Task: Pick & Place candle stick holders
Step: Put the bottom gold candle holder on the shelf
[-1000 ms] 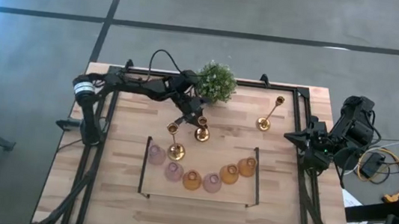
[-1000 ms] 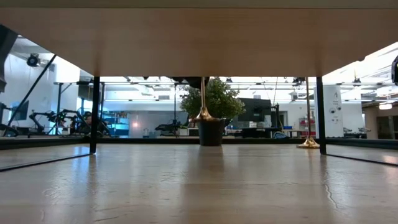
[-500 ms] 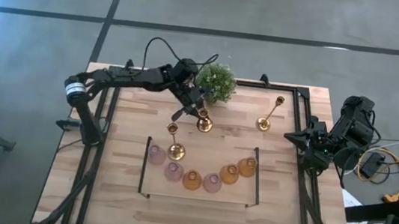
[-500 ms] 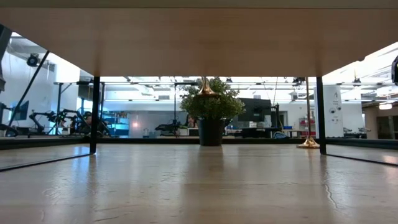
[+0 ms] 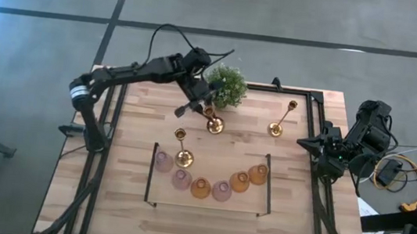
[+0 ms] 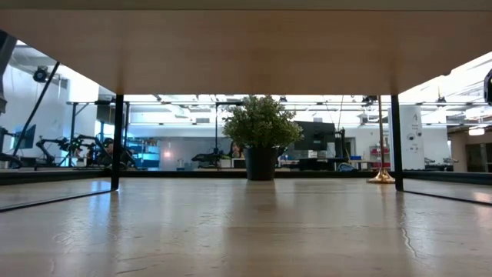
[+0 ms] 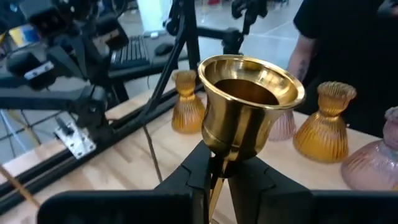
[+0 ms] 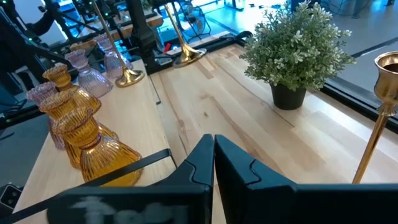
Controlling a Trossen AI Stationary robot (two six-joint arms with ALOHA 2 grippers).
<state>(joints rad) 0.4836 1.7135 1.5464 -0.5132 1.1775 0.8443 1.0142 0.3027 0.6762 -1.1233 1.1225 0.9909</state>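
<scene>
Near the far edge of the worktop (image 5: 135,140), beside the potted plant (image 5: 226,85): left gripper (image 5: 207,110) clamped on the thin stem of a brass candlestick (image 5: 213,121), flared cup (image 7: 249,102) just above the fingers in the left wrist view, base toward the worktop's middle in the high view; contact with the wood not clear from the pictures. Closer to the front edge, a second candlestick (image 5: 182,149) upright by the left end of a curved row of small glass holders: pink (image 5: 163,161), pink (image 5: 181,179), amber (image 5: 200,188), pink (image 5: 220,190), amber (image 5: 240,181), amber (image 5: 258,173). Toward the far right corner, a third candlestick (image 5: 281,119), standing alone and well apart from the rest. Over the right side of the worktop, the right gripper (image 8: 213,163), fingers pressed together and empty, arm folded and idle. Beyond the worktop's front edge, in the left wrist view, a person in dark clothing (image 7: 348,43).
</scene>
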